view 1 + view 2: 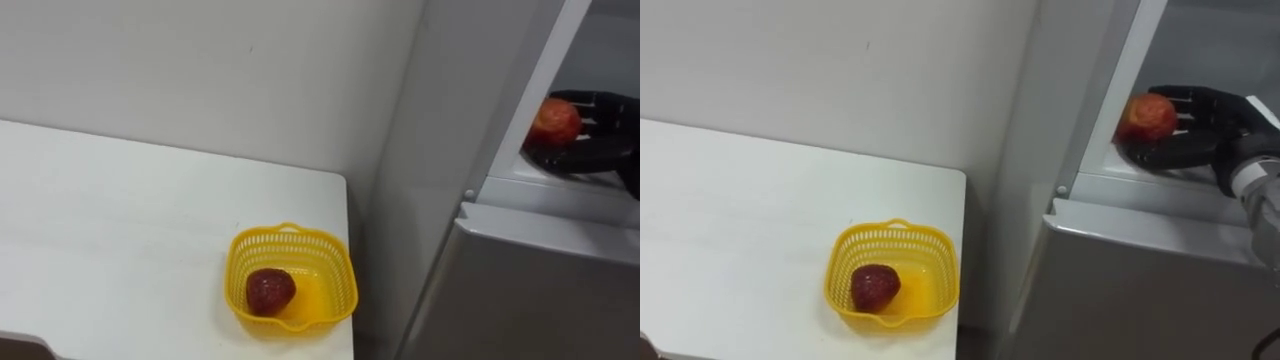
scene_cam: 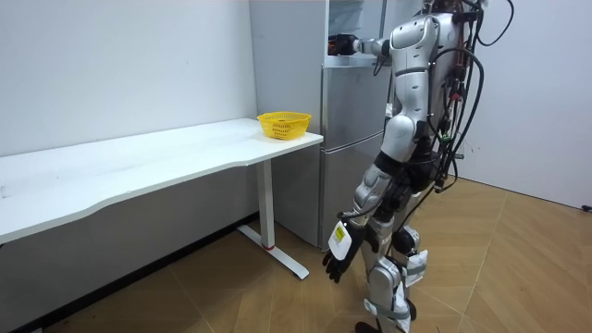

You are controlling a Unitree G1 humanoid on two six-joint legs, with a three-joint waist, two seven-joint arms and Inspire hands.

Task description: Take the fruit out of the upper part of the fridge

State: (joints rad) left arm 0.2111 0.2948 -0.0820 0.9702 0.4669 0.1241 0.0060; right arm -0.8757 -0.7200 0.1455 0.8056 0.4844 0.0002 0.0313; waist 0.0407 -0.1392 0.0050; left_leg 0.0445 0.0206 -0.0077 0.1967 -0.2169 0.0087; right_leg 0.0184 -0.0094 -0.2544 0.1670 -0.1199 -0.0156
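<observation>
Reaching level into the upper fridge (image 1: 1170,190), the right robot hand (image 1: 1200,135) grips a round red apple (image 1: 1147,117); the left robot hand (image 2: 335,264) hangs slack.

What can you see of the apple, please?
The apple is round and red with paler yellowish patches, and its skin looks smooth. It is inside the open upper compartment of the fridge, near the front edge. The dark right hand holds it, fingers curled round its far side and thumb beneath. Whether it also rests on the shelf I cannot tell.
</observation>
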